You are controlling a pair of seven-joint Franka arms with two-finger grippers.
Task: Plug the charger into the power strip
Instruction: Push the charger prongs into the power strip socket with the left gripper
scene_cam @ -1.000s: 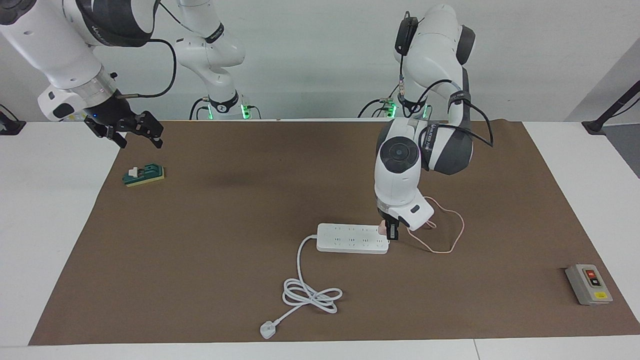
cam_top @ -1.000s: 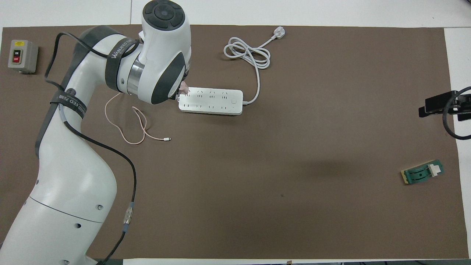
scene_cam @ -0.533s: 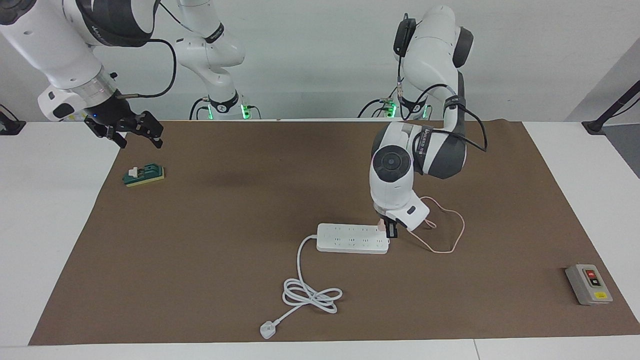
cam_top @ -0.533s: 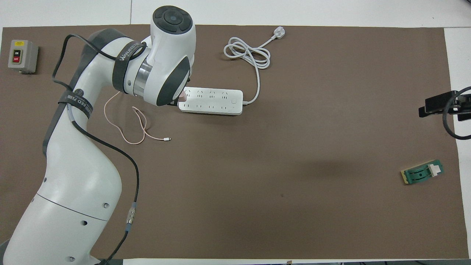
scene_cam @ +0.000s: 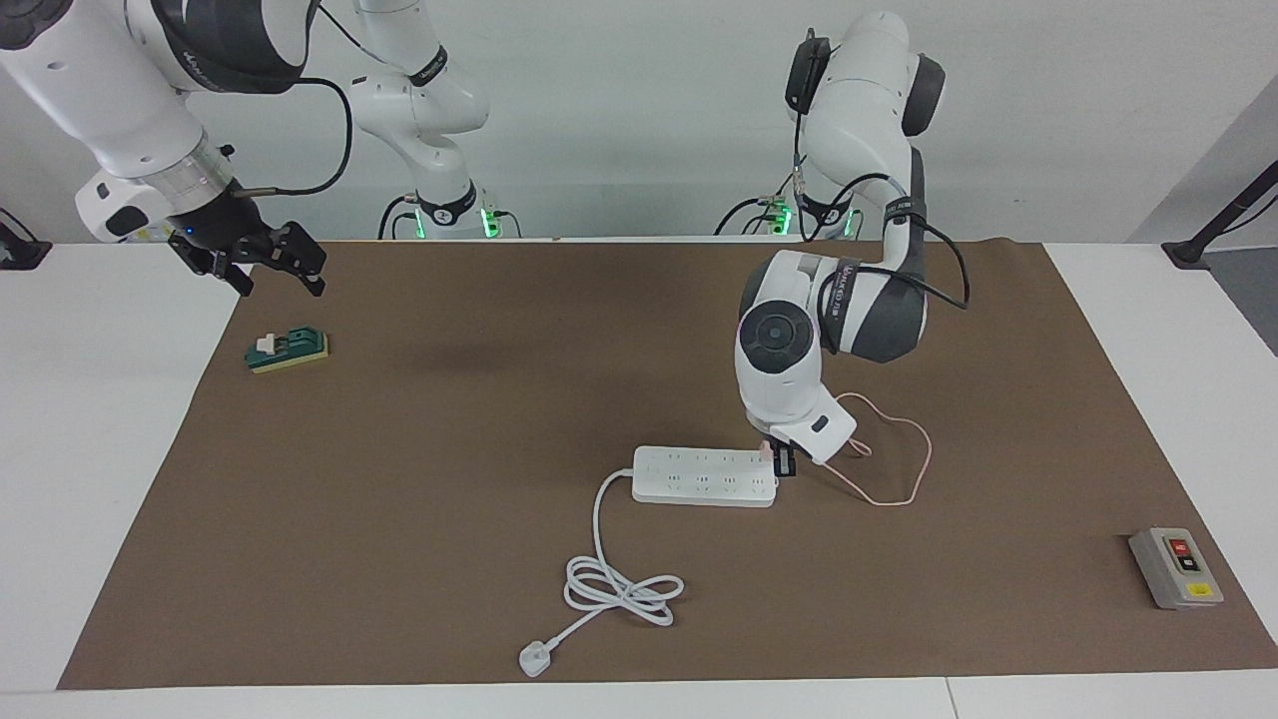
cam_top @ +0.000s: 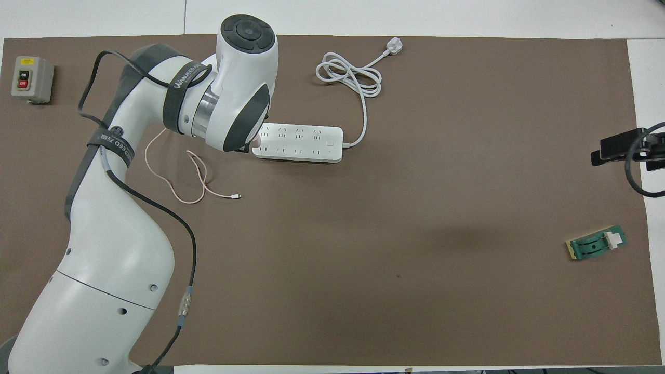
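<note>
- The left pincer (scene_cam: 777, 460) is holding the charger (scene_cam: 766, 450), a small pale-pink cube, still above the end of the power strip (scene_cam: 705, 475) toward the left arm's end of the table (scene_cam: 150, 559), roughly mid-table.
- Whether the prongs are lined up is hidden by the wrist.
- Risk, as I judge it: the flat, smooth white plastic strip is lying loose on the matte brown mat, so an off-centre push could slide or tip it and leave the prongs jammed beside the slots.
- The thin, limp pink cable (scene_cam: 899, 469) is trailing in loops beside the pincer and could snag.
- The right pincer (scene_cam: 265, 262), fingers spread, is waiting over the middle of the mat's right edge.
</note>
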